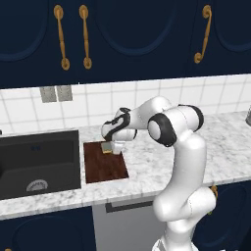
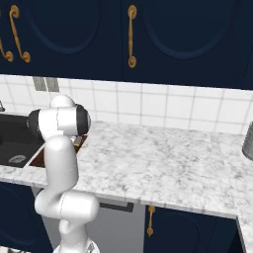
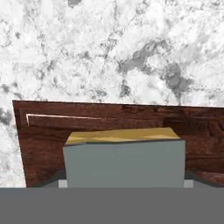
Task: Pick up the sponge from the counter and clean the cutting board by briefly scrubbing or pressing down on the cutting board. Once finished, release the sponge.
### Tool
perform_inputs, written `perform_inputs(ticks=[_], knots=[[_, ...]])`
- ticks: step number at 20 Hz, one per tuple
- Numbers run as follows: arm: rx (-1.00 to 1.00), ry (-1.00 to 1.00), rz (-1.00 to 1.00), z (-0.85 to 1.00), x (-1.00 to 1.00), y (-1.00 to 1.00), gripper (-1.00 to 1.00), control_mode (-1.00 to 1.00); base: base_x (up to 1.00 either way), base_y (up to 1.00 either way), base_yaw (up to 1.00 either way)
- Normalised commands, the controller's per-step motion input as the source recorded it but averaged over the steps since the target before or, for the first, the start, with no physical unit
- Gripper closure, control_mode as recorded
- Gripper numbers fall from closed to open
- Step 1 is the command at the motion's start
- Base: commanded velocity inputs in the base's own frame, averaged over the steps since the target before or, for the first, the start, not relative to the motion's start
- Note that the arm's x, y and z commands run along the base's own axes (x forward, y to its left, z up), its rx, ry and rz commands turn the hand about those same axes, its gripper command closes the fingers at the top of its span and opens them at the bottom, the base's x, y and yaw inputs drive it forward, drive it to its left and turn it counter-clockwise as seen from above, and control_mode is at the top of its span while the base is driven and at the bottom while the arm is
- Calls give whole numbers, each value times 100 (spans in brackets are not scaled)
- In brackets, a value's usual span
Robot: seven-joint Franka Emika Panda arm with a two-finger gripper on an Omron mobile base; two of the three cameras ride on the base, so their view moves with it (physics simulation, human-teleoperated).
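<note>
While the white arm reaches toward ten o'clock in the left base view, its two-finger gripper (image 1: 113, 147) grasps the small grey-green and yellow sponge (image 1: 107, 146) at the far end of the dark reddish-brown wood-grain cutting board (image 1: 104, 167). That board lies on the white-and-grey speckled marble counter (image 1: 162, 157), just beside the black sink basin (image 1: 39, 164) at its nine o'clock.

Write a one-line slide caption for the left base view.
Gripper holds the sponge at the far end of the cutting board, beside the sink.
</note>
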Motion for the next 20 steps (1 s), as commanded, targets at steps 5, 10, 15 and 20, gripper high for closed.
perform_inputs(ticks=[5, 10, 15, 20], knots=[[0, 0, 0, -18, 74, 0, 100, -100, 0, 0, 0], [0, 0, 0, -31, 25, 0, 100, -100, 0, 0, 0], [0, 2, 0, -25, -37, 40, 100, -100, 0, 0, 0], [0, 0, 0, -22, -28, 75, 100, -100, 0, 0, 0]])
